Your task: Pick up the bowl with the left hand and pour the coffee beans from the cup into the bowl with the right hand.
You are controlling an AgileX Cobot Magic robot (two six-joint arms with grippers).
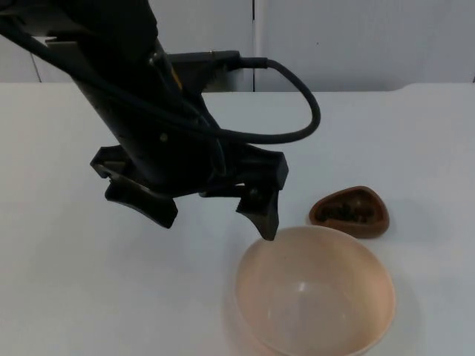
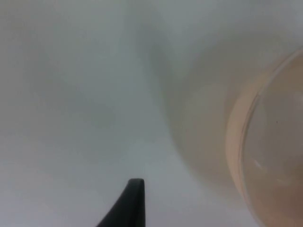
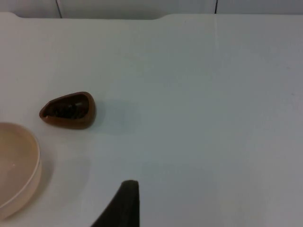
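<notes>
White bench runs back to a grey partition wall, and from my seat the job looks barely begun. My left claw hangs over the bench with its two fingers spread wide, one finger's tip just at the bowl's rim at about 11 o'clock of the bowl, not yet around it as far as I can judge. That bowl, pale peach and with nothing in it, sits on the bench toward 5 o'clock in the top view; the left wrist view catches its rim close beside the black fingertip.

At about 1 o'clock from the bowl, near it but apart, stands the small brown cup with dark coffee beans inside. The right wrist view has the cup and the bowl's edge well ahead of it, so I take that arm as waiting; the right claw is spread.

Left to do: grip and lift the bowl, take the cup, pour.
</notes>
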